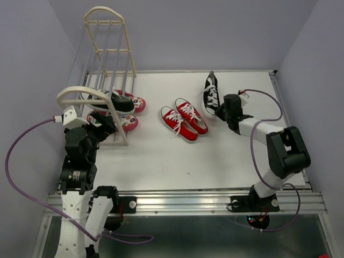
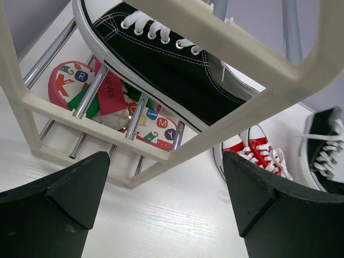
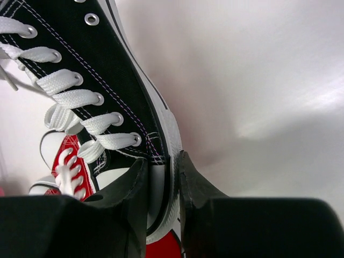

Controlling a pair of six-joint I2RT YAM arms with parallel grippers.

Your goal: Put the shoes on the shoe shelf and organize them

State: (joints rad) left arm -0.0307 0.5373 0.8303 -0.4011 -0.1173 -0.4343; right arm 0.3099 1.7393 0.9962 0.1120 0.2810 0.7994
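My right gripper (image 1: 224, 110) (image 3: 163, 188) is shut on the side wall of a black sneaker (image 1: 211, 95) (image 3: 102, 80) with white laces, at the table's back right. The two red sneakers (image 1: 184, 121) (image 2: 258, 153) lie side by side mid-table. The cream shoe shelf (image 1: 107, 32) (image 2: 215, 32) stands at the left. The other black sneaker (image 1: 115, 102) (image 2: 172, 70) rests on its rails, with the patterned flip-flops (image 1: 137, 102) (image 2: 156, 123) below it. My left gripper (image 1: 105, 126) (image 2: 166, 204) hangs open and empty in front of the shelf's near end frame.
A red sneaker (image 3: 67, 166) lies just left of the held black one. Walls close in the table (image 1: 161, 161) at the left, back and right. A purple cable (image 1: 21, 140) loops off the left arm.
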